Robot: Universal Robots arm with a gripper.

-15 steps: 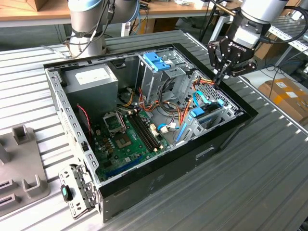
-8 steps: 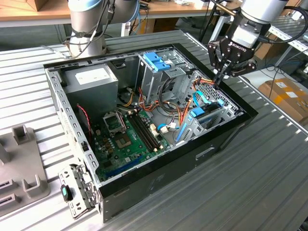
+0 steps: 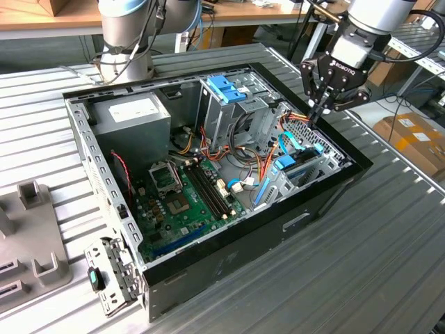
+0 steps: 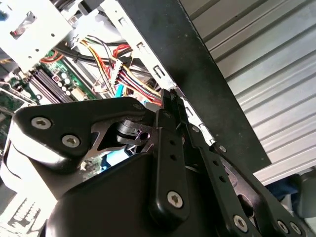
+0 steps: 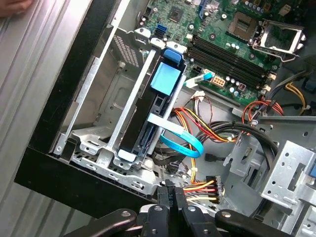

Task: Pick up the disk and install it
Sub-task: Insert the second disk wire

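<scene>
The disk (image 5: 157, 106) stands on edge in the metal drive bay at the case's corner, its light-blue carrier and blue tab showing; in the exterior view the disk (image 3: 300, 169) sits low at the case's right side. My gripper (image 3: 316, 115) hovers above the case wall just behind that bay, a little apart from the disk. Its fingers are pressed together on the end of a bundle of coloured wires. In both wrist views the shut gripper (image 4: 170, 98) (image 5: 170, 190) points down at the black case rim, holding the bundle of coloured wires.
The open computer case (image 3: 229, 257) lies on a ribbed metal table. Inside are a grey power-supply box (image 3: 132, 115), an upright cage with a blue bracket (image 3: 226, 87), the motherboard (image 3: 181, 202) and a blue ribbon cable (image 5: 180, 143). Grey fixtures (image 3: 28, 236) stand at the exterior view's left.
</scene>
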